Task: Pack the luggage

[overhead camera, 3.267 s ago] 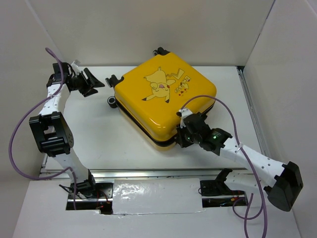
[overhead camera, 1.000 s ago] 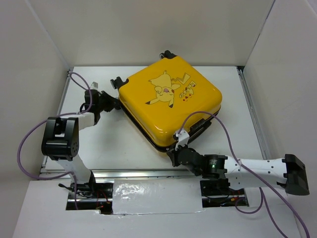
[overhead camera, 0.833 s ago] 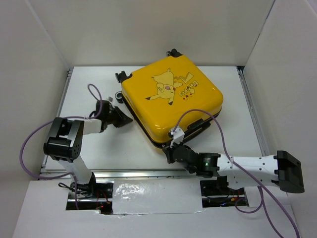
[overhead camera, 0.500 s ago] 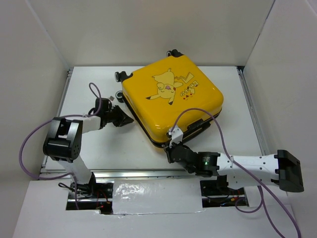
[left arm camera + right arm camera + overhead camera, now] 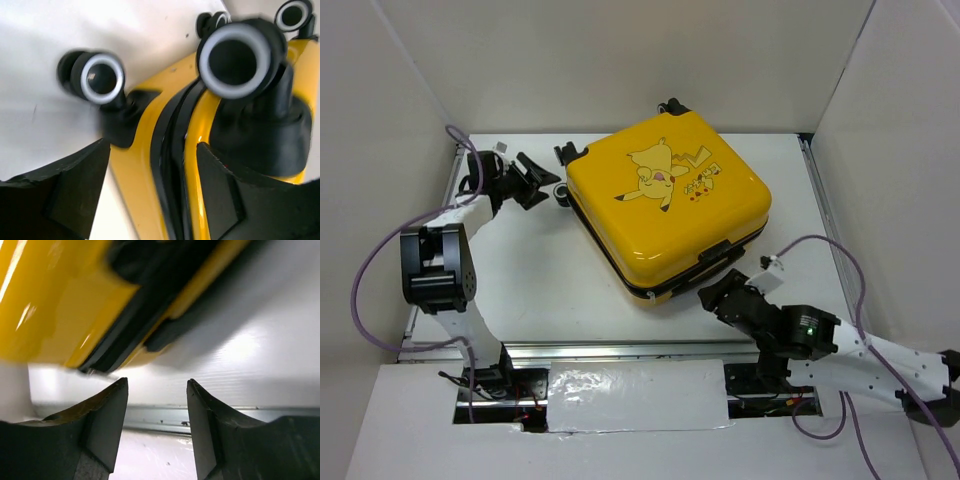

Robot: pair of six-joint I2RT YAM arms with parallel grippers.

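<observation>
The luggage [image 5: 665,205] is a yellow hard-shell suitcase with a Pikachu cartoon on its lid. It lies closed and flat mid-table, turned diagonally, with its black handle [image 5: 716,254] at the near edge. My left gripper [image 5: 546,181] is open just left of the far-left wheels [image 5: 563,192]. In the left wrist view the luggage [image 5: 142,165] shows its black seam between the open left gripper [image 5: 152,165], wheels [image 5: 101,77] above. My right gripper [image 5: 712,295] is open, just off the near corner. In the right wrist view the right gripper [image 5: 156,390] holds nothing, the luggage [image 5: 60,305] above.
White walls close in the table [image 5: 520,270] on the left, back and right. A metal rail [image 5: 620,350] runs along the near edge, with a foil-covered panel [image 5: 635,395] in front of it. Purple cables loop from both arms.
Both grippers have opened. The left one moved back and left, away from the suitcase's left side to its wheels. The right one pulled back to the right, off the near edge. The suitcase stayed put.
</observation>
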